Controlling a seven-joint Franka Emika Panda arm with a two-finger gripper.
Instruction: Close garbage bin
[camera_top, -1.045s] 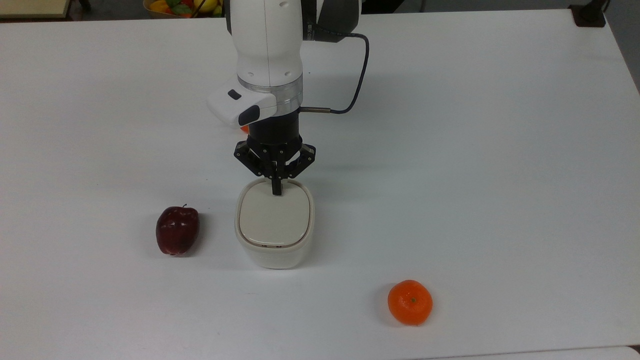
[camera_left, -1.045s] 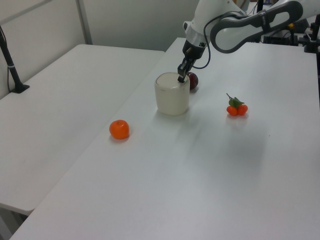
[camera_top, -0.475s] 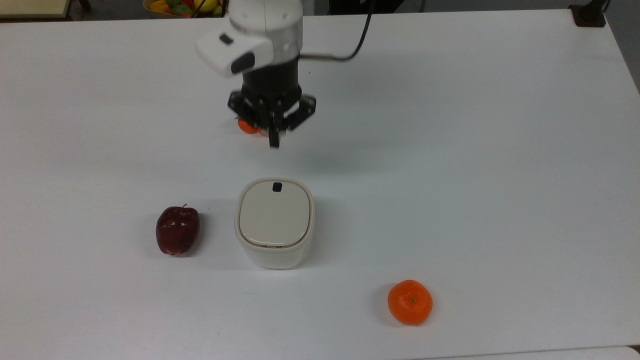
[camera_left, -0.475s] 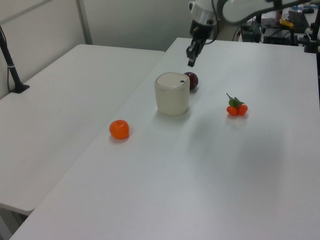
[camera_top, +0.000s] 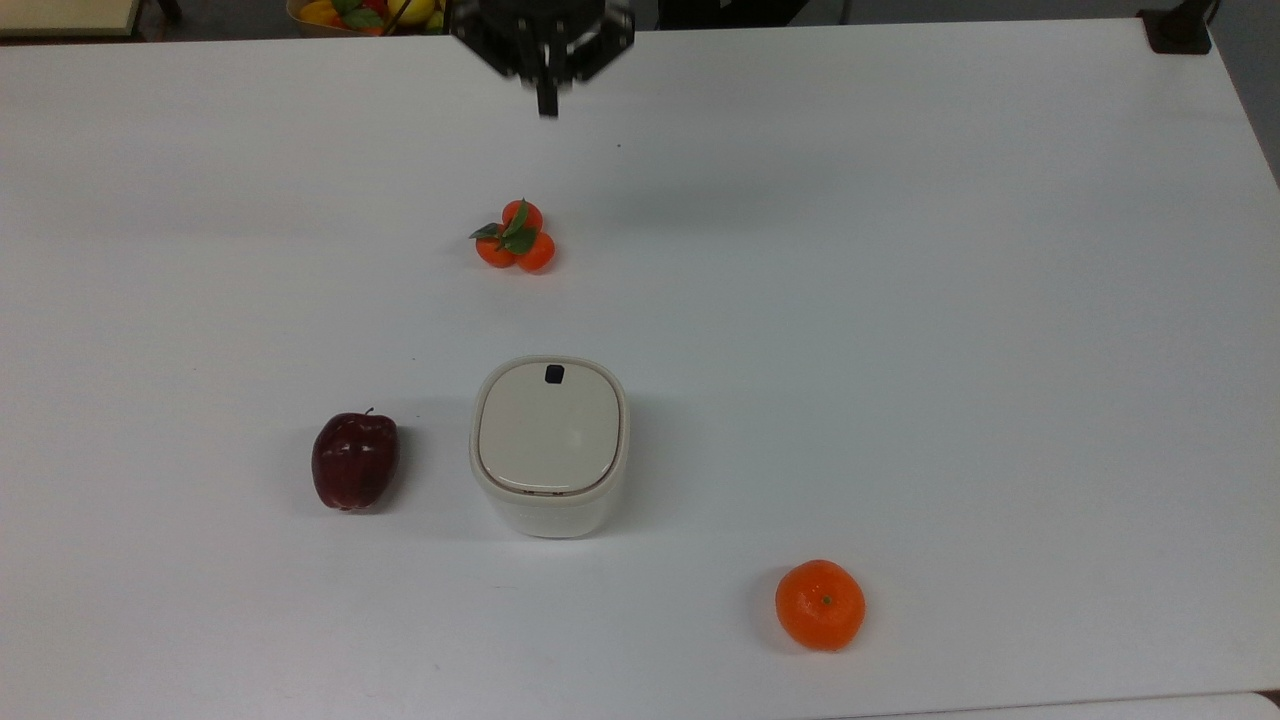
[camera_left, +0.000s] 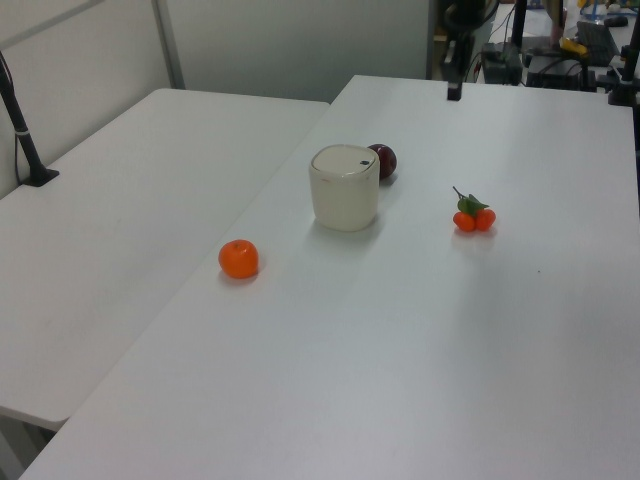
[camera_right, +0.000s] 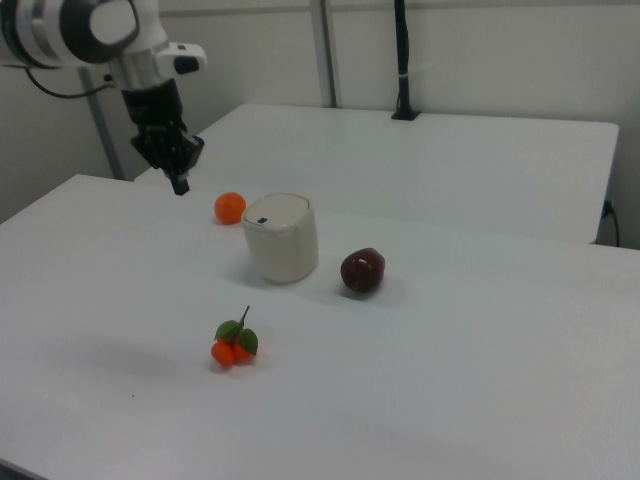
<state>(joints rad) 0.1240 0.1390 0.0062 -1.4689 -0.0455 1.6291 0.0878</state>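
Bright, even overhead light washes the white bench (camera_top: 900, 300), with mild glare dulling its surface in the top view. Shadows stay soft and short, a faint one hugging the garbage bin (camera_top: 549, 445) on the top view's right. The tool (camera_top: 546, 100) smears with motion blur at the top edge.

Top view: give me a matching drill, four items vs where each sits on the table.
Things:
1. garbage bin
2. apple
3. orange
4. small orange cluster with leaves

Places in the top view:
A. lower right
B. just left of the bin
C. centre, lid down
D. above the bin, towards the gripper

Pairs: 1-C, 2-B, 3-A, 4-D
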